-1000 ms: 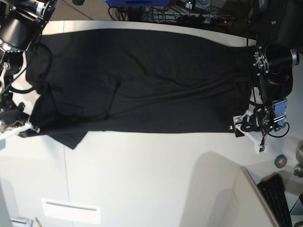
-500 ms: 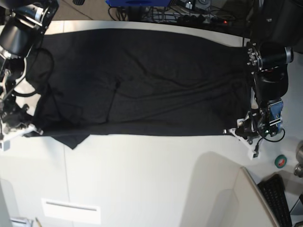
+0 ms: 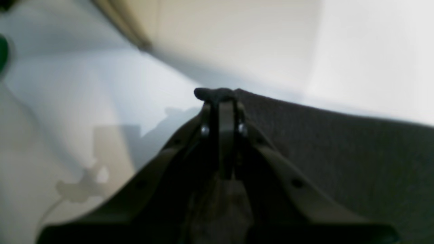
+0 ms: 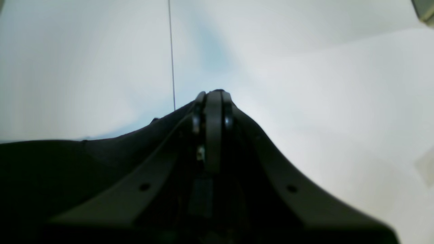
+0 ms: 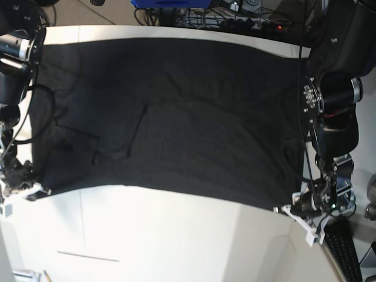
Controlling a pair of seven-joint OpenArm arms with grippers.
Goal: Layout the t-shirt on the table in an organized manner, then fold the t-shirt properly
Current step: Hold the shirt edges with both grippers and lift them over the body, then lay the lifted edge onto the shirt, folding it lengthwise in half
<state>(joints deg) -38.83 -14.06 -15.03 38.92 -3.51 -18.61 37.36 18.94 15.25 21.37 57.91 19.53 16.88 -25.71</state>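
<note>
**Base view: shirt stretched between two clamped corners**

Base view: the t-shirt [image 5: 170, 117] is spread wide over the table [image 5: 176, 235], covering most of the far half. Its near hem runs from the table's left edge across to the right edge. The right gripper [image 5: 26, 191] sits at the hem's left end and the left gripper [image 5: 296, 210] at its right end, each at a corner of the cloth. Holding both near corners apart probably keeps the hem taut, so the cloth can be drawn flat before folding. A few creases cross the middle, so the layout looks unfinished. From here the claws are too small to show how they stand.

Left wrist view: the left gripper [image 3: 222, 96] is pinched tight, with a small nub of black cloth squeezed out past the tips. The t-shirt [image 3: 339, 149] falls away to the right over the table [image 3: 84, 101]. This shows a real grip on the corner, which the base view cannot.

Right wrist view: the right gripper [image 4: 213, 95] is likewise pressed together. Black t-shirt [image 4: 67, 162] lies to the left, meeting the claw's side, over the table [image 4: 305, 84]. No cloth shows beyond these tips; the grip is likely, judging by the corner that follows it in the base view. Neither wrist view shows the overall spread or the creases.
</note>
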